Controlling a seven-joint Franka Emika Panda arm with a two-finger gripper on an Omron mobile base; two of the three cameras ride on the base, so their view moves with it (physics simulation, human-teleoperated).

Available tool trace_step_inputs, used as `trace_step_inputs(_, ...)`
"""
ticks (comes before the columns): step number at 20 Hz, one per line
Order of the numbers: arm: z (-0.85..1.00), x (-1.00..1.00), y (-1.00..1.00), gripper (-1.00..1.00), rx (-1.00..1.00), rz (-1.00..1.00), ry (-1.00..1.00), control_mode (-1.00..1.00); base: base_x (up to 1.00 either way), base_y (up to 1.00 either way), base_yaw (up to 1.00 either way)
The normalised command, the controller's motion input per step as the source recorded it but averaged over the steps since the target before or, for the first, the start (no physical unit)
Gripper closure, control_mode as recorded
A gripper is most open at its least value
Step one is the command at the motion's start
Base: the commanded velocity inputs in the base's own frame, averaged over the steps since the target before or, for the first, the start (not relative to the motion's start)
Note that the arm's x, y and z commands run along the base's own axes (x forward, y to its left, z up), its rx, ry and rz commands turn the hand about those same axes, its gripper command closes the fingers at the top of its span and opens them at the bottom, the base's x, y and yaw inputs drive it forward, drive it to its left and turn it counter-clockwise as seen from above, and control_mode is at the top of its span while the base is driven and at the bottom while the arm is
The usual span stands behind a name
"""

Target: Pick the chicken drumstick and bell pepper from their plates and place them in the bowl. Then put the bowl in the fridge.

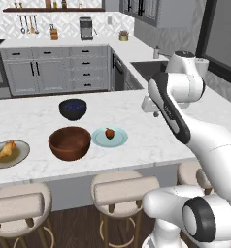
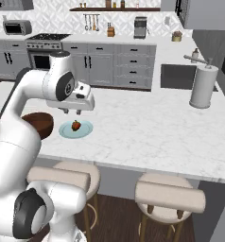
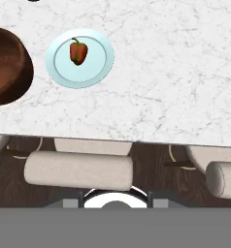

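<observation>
Stools (image 1: 120, 191) sit nearest me, under the counter (image 1: 137, 145). From the left: chicken drumstick (image 1: 6, 150) on its grey plate (image 1: 20, 157), wooden bowl (image 1: 69, 143), bell pepper (image 1: 109, 133) on the teal plate (image 1: 118, 140). My gripper (image 2: 72, 112) hovers above and to the right of it; finger spread, I can't tell.

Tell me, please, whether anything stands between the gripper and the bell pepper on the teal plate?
Nothing visible does. The gripper hangs above the counter, not yet over the teal plate, and the bell pepper lies uncovered on it. The wooden bowl sits beside the plate, off the path down.
</observation>
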Motion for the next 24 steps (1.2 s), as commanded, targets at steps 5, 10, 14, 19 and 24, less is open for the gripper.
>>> trace_step_inputs(5, -0.04, -0.52, 0.17, -1.00, 0.00, 0.01, -0.03, -1.00, 0.00, 0.00, 0.00)
trace_step_inputs(10, -0.43, -0.11, 0.64, -1.00, 0.05, 0.01, 0.00, -1.00, 0.00, 0.00, 0.00)
trace_step_inputs(14, -0.28, 0.52, 0.35, -1.00, 0.02, 0.00, 0.01, -1.00, 0.00, 0.00, 0.00)
trace_step_inputs(19, -0.36, 0.68, 0.41, -1.00, 0.06, 0.00, 0.01, -1.00, 0.00, 0.00, 0.00)
trace_step_inputs(24, -0.44, 0.79, 0.31, -1.00, 0.00, 0.00, 0.05, -1.00, 0.00, 0.00, 0.00)
